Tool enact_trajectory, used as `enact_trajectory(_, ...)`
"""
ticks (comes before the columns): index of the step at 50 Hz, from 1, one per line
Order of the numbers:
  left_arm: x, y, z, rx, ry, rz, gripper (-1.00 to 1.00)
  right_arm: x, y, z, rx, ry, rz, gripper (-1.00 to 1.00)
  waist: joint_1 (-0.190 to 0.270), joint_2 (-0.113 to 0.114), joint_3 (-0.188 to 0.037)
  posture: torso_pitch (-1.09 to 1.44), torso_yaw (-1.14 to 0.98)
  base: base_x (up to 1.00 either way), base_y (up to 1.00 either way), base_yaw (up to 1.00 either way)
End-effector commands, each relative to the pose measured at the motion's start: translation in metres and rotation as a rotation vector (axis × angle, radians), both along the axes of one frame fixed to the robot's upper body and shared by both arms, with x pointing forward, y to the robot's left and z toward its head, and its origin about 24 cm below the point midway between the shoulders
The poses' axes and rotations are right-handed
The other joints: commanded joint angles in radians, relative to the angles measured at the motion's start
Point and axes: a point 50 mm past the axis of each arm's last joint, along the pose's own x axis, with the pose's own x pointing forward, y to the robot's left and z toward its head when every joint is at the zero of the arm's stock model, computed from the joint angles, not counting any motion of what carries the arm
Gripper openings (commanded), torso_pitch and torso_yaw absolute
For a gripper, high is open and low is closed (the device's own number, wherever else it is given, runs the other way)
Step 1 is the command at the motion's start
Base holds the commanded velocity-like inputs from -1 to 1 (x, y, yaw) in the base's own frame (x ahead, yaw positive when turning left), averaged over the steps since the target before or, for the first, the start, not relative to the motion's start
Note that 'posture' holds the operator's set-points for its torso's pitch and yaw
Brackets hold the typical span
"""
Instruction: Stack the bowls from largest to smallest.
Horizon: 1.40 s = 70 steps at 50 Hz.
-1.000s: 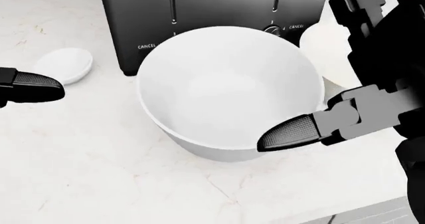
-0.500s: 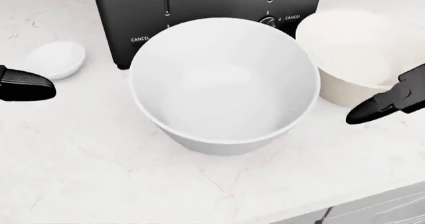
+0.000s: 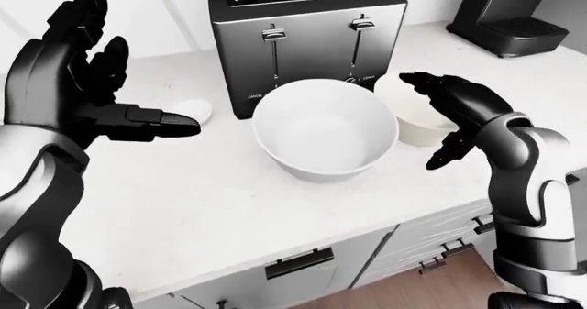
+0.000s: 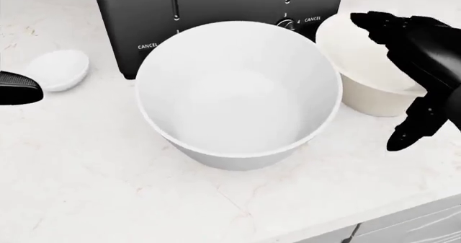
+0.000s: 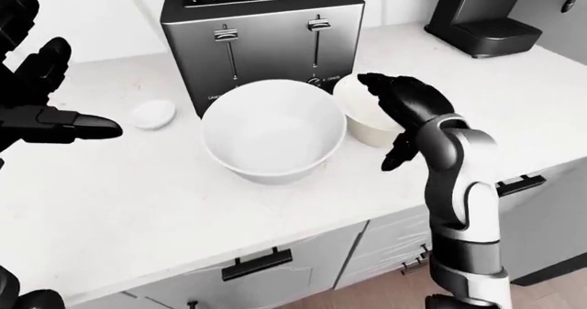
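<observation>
A large white bowl (image 4: pixel 238 91) stands upright on the marble counter (image 4: pixel 101 189) below the toaster. A medium cream bowl (image 4: pixel 367 99) stands right of it, close to its rim. A small white bowl (image 4: pixel 58 69) lies at the left by the toaster's corner. My right hand (image 3: pixel 431 120) is open, its fingers spread over the medium bowl's right side and its thumb hanging beside it; it holds nothing. My left hand (image 3: pixel 124 92) is open and raised above the counter at the left, apart from all bowls; only its thumb tip (image 4: pixel 20 88) shows in the head view.
A black and steel toaster (image 3: pixel 303 34) stands right behind the large bowl. A black coffee machine (image 3: pixel 509 13) stands at the top right of the left-eye view. The counter edge (image 3: pixel 303 244) runs below, with drawers under it.
My right hand has left the large bowl's lower right rim, swung out to the right and now stands open over the medium bowl. The view has shifted slightly. The bowls stay put.
</observation>
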Motion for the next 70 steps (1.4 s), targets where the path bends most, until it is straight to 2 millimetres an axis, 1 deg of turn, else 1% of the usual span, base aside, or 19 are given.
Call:
enact_trajectory(1, -0.007, 0.001, 0.014, 0.016, -0.085, 0.013, 1.0, 0.001, -0.001, 0.013, -0.041, -0.068, -0.01, 0.63, 0.0, 0.001, -0.022, 0.0, 0.0, 0.0, 0.0, 0.0)
enact_trajectory(4, -0.007, 0.002, 0.013, 0.016, -0.084, 0.014, 1.0, 0.006, -0.002, 0.009, -0.065, -0.045, -0.018, 0.51, 0.0, 0.0, -0.022, 0.0, 0.0, 0.0, 0.0, 0.0)
enact_trajectory(10, -0.009, 0.001, 0.016, 0.018, -0.087, 0.013, 1.0, 0.004, -0.005, -0.009, -0.125, 0.07, -0.034, 0.33, 0.002, -0.005, -0.022, 0.0, 0.0, 0.0, 0.0, 0.0)
enact_trajectory(11, -0.009, 0.001, 0.016, 0.018, -0.087, 0.012, 1.0, 0.005, -0.004, -0.01, -0.129, 0.078, -0.032, 0.25, 0.002, -0.006, -0.022, 0.0, 0.0, 0.0, 0.0, 0.0)
enact_trajectory(12, -0.009, 0.0, 0.016, 0.019, -0.086, 0.012, 1.0, 0.005, -0.005, -0.011, -0.135, 0.087, -0.034, 0.08, 0.002, -0.007, -0.021, 0.0, 0.0, 0.0, 0.0, 0.0)
enact_trajectory(16, -0.007, 0.001, 0.014, 0.021, -0.084, 0.012, 1.0, 0.005, -0.007, -0.016, -0.152, 0.12, -0.04, -0.29, 0.003, -0.01, -0.023, 0.0, 0.0, 0.0, 0.0, 0.0)
enact_trajectory(21, -0.006, 0.0, 0.012, 0.022, -0.082, 0.011, 1.0, 0.003, -0.014, -0.016, -0.159, 0.149, -0.059, -0.65, 0.01, -0.013, -0.024, 0.0, 0.0, 0.0, 0.0, 0.0)
enact_trajectory(24, -0.007, 0.0, 0.013, 0.022, -0.084, 0.011, 1.0, 0.001, -0.018, -0.016, -0.164, 0.157, -0.076, -0.97, 0.013, -0.015, -0.026, 0.0, 0.0, 0.0, 0.0, 0.0)
enact_trajectory(25, -0.007, 0.0, 0.013, 0.022, -0.084, 0.01, 1.0, 0.0, -0.019, -0.016, -0.164, 0.157, -0.079, -1.0, 0.014, -0.016, -0.027, 0.0, 0.0, 0.0, 0.0, 0.0)
enact_trajectory(31, -0.009, 0.0, 0.012, 0.022, -0.085, 0.011, 1.0, -0.009, -0.031, 0.001, -0.148, 0.131, -0.119, -1.0, 0.017, -0.017, -0.03, 0.0, 0.0, 0.0, 0.0, 0.0)
enact_trajectory(34, -0.009, -0.001, 0.013, 0.022, -0.085, 0.009, 1.0, -0.017, -0.035, 0.022, -0.145, 0.093, -0.131, -1.0, 0.018, -0.016, -0.03, 0.0, 0.0, 0.0, 0.0, 0.0)
enact_trajectory(38, -0.01, 0.0, 0.015, 0.021, -0.089, 0.008, 1.0, -0.025, -0.04, 0.042, -0.142, 0.067, -0.152, -1.0, 0.016, -0.013, -0.028, 0.0, 0.0, 0.0, 0.0, 0.0)
enact_trajectory(42, -0.011, 0.0, 0.016, 0.02, -0.092, 0.007, 1.0, -0.031, -0.041, 0.055, -0.141, 0.047, -0.154, -1.0, 0.012, -0.011, -0.022, 0.0, 0.0, 0.0, 0.0, 0.0)
enact_trajectory(48, -0.009, -0.001, 0.018, 0.024, -0.092, 0.006, 1.0, -0.044, -0.035, 0.086, -0.133, -0.007, -0.142, -1.0, 0.009, -0.002, -0.014, 0.0, 0.0, 0.0, 0.0, 0.0)
enact_trajectory(52, -0.01, -0.001, 0.017, 0.026, -0.089, 0.008, 1.0, -0.06, -0.027, 0.112, -0.124, -0.068, -0.114, -1.0, 0.003, 0.002, -0.008, 0.0, 0.0, 0.0, 0.0, 0.0)
enact_trajectory(58, -0.013, -0.001, 0.019, 0.026, -0.094, 0.008, 1.0, -0.075, -0.012, 0.138, -0.125, -0.136, -0.067, -1.0, -0.005, 0.004, -0.002, 0.0, 0.0, 0.0, 0.0, 0.0)
enact_trajectory(62, -0.017, 0.001, 0.021, 0.025, -0.098, 0.011, 1.0, -0.084, 0.004, 0.156, -0.125, -0.193, -0.019, -1.0, -0.009, 0.006, 0.004, 0.0, 0.0, 0.0, 0.0, 0.0)
enact_trajectory(65, -0.018, 0.002, 0.02, 0.024, -0.097, 0.014, 1.0, -0.094, 0.024, 0.171, -0.115, -0.246, 0.05, -1.0, -0.011, 0.01, 0.007, 0.0, 0.0, 0.0, 0.0, 0.0)
enact_trajectory(70, -0.023, 0.004, 0.022, 0.025, -0.1, 0.018, 1.0, -0.1, 0.048, 0.182, -0.103, -0.301, 0.122, -0.99, -0.015, 0.02, 0.015, 0.0, 0.0, 0.0, 0.0, 0.0)
